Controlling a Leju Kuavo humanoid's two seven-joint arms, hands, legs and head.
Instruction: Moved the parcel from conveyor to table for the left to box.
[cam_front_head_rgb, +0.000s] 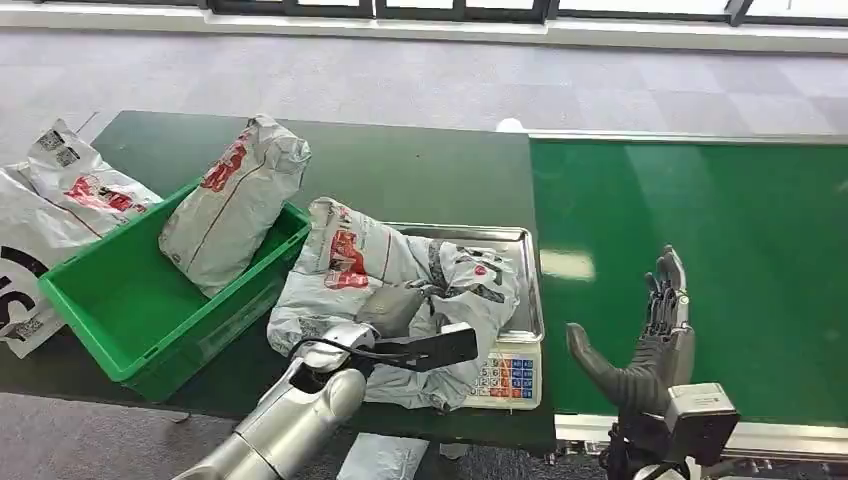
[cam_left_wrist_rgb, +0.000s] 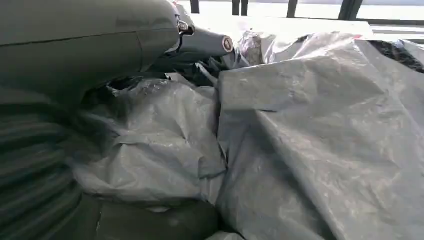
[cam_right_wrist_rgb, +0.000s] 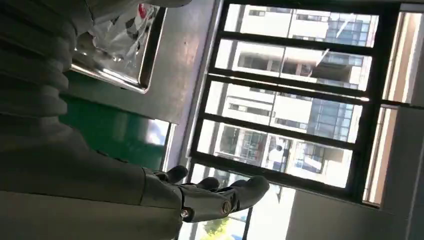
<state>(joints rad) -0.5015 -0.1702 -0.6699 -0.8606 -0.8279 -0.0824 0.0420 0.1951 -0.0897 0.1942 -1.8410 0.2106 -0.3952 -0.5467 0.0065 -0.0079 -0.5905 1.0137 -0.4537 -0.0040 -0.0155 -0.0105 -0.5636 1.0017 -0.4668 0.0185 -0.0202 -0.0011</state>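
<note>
A crumpled grey parcel (cam_front_head_rgb: 350, 260) with red print lies across the steel tray (cam_front_head_rgb: 527, 290) of a scale, between the dark green table (cam_front_head_rgb: 420, 170) and the green conveyor (cam_front_head_rgb: 700, 220). My left hand (cam_front_head_rgb: 405, 325) rests on its near side and grips a bunch of the plastic. In the left wrist view the parcel (cam_left_wrist_rgb: 325, 140) is creased up under the thumb of that hand (cam_left_wrist_rgb: 75, 50). My right hand (cam_front_head_rgb: 650, 345) hovers over the near edge of the conveyor, fingers spread, holding nothing. In the right wrist view the right hand (cam_right_wrist_rgb: 200, 195) is flat and open.
A green crate (cam_front_head_rgb: 110, 300) sits on the table to the left with another grey parcel (cam_front_head_rgb: 235, 195) leaning in it. More parcels (cam_front_head_rgb: 60, 200) lie at the far left. The scale's keypad (cam_front_head_rgb: 510, 375) faces me. The tray's rim (cam_right_wrist_rgb: 120, 80) borders the conveyor (cam_right_wrist_rgb: 110, 135).
</note>
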